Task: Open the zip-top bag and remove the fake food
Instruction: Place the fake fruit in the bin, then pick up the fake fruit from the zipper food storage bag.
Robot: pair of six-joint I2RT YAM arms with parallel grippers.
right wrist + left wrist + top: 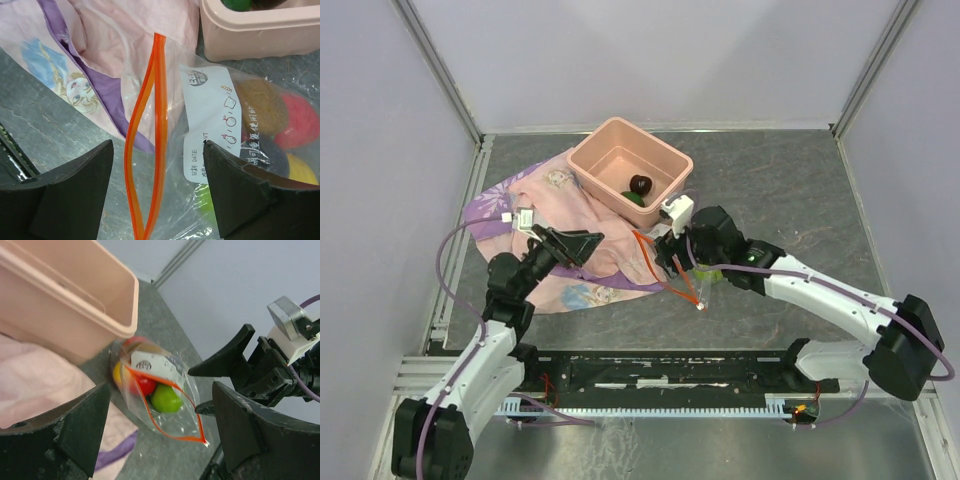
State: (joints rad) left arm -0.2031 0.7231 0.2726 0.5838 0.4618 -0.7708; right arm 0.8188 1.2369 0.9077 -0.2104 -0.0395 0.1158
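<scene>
Clear plastic zip-top bag [175,420] lying just in front of the pink tub [605,190], orange zip gaping. Couple of pieces in the tub already, most fake food [166,398] still bagged. Left gripper [588,240] and right gripper [157,150] both spread wide, empty. Maybe a third done.

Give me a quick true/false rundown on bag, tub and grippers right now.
1. The bag has its zip strip parted. True.
2. The bag is empty. False: red, green and yellow toy food sits inside.
3. The tub is empty. False: a dark piece and a green piece lie in it.
4. The left gripper and the right gripper are both open, holding nothing. True.
</scene>
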